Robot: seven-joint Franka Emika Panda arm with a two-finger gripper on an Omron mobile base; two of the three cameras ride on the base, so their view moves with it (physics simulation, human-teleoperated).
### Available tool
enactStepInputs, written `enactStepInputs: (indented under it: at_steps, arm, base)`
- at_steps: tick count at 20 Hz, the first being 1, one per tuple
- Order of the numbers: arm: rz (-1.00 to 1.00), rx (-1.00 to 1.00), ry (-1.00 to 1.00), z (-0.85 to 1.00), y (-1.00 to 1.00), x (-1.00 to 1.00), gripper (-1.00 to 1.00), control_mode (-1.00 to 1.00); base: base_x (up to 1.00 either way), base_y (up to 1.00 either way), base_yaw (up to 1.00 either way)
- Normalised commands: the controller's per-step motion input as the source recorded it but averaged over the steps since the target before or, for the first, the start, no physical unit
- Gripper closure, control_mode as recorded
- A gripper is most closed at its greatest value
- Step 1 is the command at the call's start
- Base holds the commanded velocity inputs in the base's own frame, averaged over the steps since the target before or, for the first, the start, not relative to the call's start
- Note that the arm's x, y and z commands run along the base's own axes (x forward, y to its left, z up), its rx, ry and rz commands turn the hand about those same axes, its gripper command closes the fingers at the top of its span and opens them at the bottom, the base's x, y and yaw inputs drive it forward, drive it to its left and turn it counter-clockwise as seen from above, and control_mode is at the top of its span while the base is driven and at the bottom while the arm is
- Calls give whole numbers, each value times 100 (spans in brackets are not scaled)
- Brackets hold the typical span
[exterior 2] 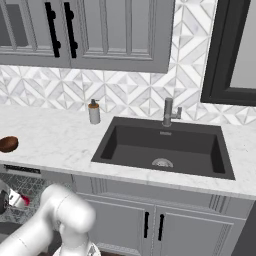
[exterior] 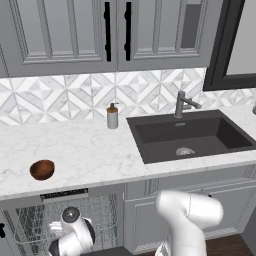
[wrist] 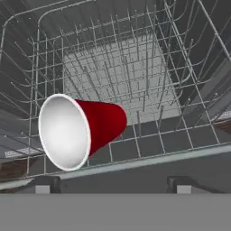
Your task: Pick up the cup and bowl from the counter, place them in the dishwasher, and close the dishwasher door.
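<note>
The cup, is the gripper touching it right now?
Apart. In the hand view the cup lies on its side in the dishwasher rack, beyond both fingertips.

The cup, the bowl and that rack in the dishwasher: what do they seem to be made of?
The cup looks like thin plastic: smooth glossy red outside, plain white inside and rim. The bowl on the counter looks like wood, dark brown with a slight sheen, though no grain is visible. The rack seems to be coated metal wire: thin grey rods forming a grid with upright tines.
</note>
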Motion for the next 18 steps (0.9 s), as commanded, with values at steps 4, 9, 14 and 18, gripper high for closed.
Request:
enactStepInputs:
  at_steps: [4, 9, 14, 18]
  arm:
    - [0, -8, -22, 95, 14, -82, -100, -100]
    - [0, 0, -21, 100, -1, -31, -100, -100]
    - [-2, 0, 3, 99, -25, 2, -100, -100]
    - [0, 0, 3, 100, -26, 3, -100, -100]
  base:
    - [0, 0, 0]
    - [0, 0, 0]
    - [0, 0, 0]
    - [0, 0, 0]
